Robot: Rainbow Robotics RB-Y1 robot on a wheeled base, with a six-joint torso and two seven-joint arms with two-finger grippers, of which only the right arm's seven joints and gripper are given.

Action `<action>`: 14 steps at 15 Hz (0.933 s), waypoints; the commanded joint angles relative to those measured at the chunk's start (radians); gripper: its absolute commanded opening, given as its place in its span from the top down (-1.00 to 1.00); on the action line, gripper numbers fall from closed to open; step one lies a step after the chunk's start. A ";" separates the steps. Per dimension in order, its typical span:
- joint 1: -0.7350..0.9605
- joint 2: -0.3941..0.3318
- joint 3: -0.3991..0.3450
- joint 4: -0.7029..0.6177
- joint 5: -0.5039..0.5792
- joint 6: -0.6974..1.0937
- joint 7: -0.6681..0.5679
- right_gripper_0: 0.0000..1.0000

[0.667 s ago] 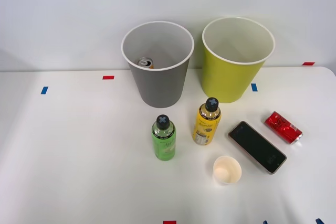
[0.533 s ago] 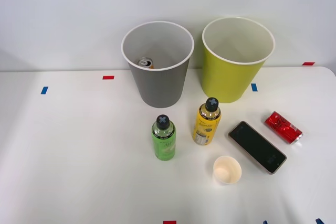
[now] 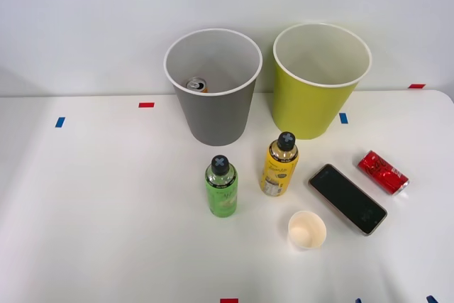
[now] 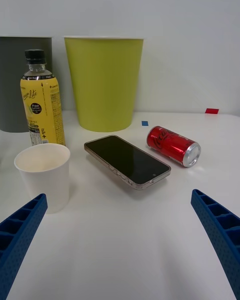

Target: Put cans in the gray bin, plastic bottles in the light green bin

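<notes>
Front view: the orange-sided can lies inside the gray bin; the light green bin stands beside it. On the surface, the red can lies beside a phone. Both bottles stand upright. The right hand is released, fingers spread wide.

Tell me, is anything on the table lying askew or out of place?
The red can lies on its side beside the phone, while both bottles stand upright. The phone and the paper cup are in neither bin.

Glossy metal red can, matt paper cup, ribbed blue claw.
</notes>
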 commanded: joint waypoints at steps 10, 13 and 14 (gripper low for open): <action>0.000 0.000 0.000 0.000 0.000 0.000 0.000 -1.00; 0.000 0.000 0.000 0.000 0.000 0.000 0.000 -1.00; 0.000 0.000 0.000 0.000 0.000 0.000 0.000 -1.00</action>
